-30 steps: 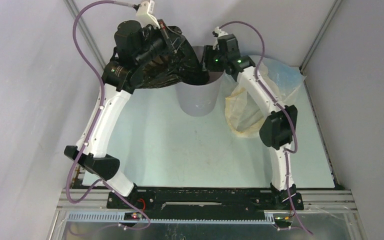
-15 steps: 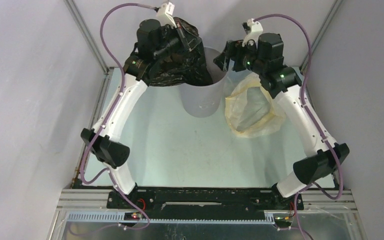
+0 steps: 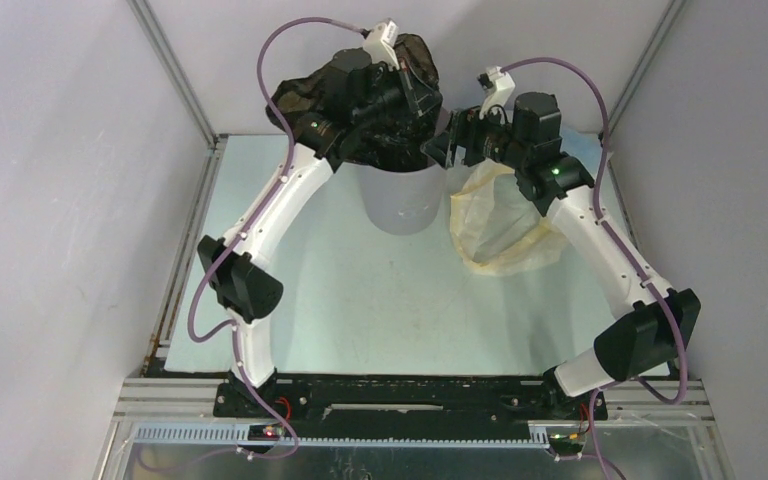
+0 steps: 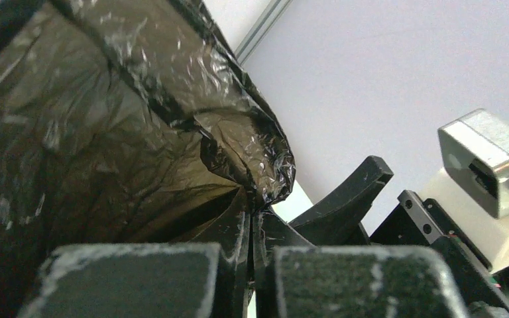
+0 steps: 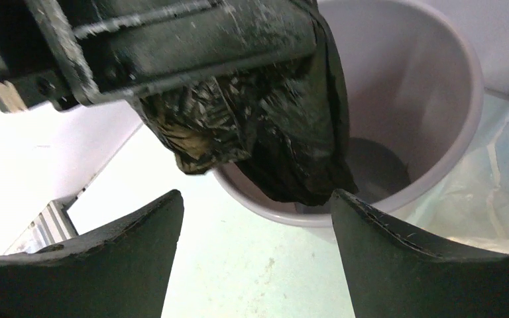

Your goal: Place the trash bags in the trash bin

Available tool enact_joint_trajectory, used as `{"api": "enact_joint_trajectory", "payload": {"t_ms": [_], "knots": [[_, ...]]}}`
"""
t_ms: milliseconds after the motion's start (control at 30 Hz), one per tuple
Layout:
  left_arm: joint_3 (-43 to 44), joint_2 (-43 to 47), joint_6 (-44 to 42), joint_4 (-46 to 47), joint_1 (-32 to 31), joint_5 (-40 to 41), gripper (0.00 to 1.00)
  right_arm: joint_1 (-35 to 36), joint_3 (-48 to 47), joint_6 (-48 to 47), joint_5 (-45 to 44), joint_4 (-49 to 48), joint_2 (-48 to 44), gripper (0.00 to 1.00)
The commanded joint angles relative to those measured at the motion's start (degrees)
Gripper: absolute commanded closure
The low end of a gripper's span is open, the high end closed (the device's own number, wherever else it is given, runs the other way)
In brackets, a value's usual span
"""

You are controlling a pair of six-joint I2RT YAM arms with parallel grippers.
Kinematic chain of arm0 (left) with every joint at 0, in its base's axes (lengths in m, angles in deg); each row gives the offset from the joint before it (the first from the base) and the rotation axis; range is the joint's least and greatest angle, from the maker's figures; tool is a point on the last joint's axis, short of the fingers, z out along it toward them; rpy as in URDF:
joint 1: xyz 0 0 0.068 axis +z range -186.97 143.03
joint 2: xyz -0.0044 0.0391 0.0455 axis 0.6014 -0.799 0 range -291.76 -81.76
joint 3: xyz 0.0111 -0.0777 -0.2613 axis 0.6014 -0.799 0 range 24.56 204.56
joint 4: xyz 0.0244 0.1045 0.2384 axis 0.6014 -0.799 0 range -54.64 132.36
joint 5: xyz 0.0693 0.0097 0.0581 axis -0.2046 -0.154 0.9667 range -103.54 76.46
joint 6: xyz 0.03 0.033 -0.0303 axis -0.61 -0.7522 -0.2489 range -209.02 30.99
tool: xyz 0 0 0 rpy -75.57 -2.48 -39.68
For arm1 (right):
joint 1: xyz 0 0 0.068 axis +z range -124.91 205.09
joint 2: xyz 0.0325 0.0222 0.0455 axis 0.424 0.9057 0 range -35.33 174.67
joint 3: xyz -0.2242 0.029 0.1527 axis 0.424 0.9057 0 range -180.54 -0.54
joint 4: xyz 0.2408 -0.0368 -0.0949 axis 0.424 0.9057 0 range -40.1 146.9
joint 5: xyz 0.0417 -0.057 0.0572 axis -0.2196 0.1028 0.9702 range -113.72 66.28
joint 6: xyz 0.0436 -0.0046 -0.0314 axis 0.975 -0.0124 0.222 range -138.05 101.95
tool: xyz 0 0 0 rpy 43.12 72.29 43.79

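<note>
Here, grips thin crinkled glossy black plastic bag in clamped left tool above pale grey-lavender round plastic bin, tail inside, bulk bulging over rim. Holds right tool spread wide, empty. Risks spilling outside if released.

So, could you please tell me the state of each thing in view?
left gripper: shut on black bag.
right gripper: open, empty.
black bag: held up, lower end hanging into bin.
bin: upright, open.
yellowish bag: lying on table beside bin, mouth open.
</note>
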Motion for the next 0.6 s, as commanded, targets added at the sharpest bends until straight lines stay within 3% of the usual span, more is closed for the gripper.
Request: {"api": "enact_joint_trajectory", "payload": {"t_ms": [0, 233, 333, 433, 567], "knots": [[1.4, 1.1, 1.3, 2.0, -0.5, -0.6, 1.0, 0.0, 1.3, 4.1, 2.2, -8.8, -3.2, 0.17], [-1.2, 3.0, 4.2, 3.7, -0.6, -2.0, 1.0, -0.3, 3.3, 9.5, -1.8, -14.1, -3.6, 0.21], [-3.6, 4.9, 6.9, 4.9, -0.8, -2.6, 1.0, -0.3, 2.5, 11.2, -0.7, -14.6, -2.4, 0.35], [-6.9, 6.7, 10.1, 7.9, -0.9, -3.3, 1.0, -0.3, 2.1, 13.3, 0.9, -17.7, -1.0, 0.36], [-8.0, 7.7, 12.7, 9.4, -1.0, -5.0, 1.0, -0.4, 1.6, 16.1, 0.9, -19.1, 0.5, 0.45]]}}
